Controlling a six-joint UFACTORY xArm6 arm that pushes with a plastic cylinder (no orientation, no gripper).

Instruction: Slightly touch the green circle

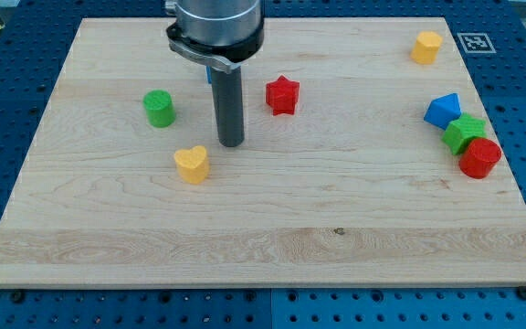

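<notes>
One green circle [159, 108] is seen on the wooden desk [272, 238], sitting upright in the left half, a bit above the middle of the board. My tip [231, 143] is planted on the desk to the view's right of it and slightly lower. A clear strip of bare wood is left between the two, so nothing is being touched. As for a claw, released or clenched can't be told, since the arm is shown ending in a plain dark rod [229, 105] hanging straight down from a grey collar at the view's top.

A yellow heart [191, 164] is found just below and left of my tip, near it but apart, and it's also the closest neighbour below the green circle. A red star [282, 94] is placed to the right of the rod, apart from it. A sliver of something blue [210, 73] is glimpsed behind the rod's upper part, but the shape can't be made out.

Way over on the view's right, three blocks are bunched near the edge. A blue block [443, 111] is at the top, a green block [465, 133] is pressed against it, and a red block [479, 157] is touching that one. A yellow block [426, 46] is parked alone near the top right corner.
</notes>
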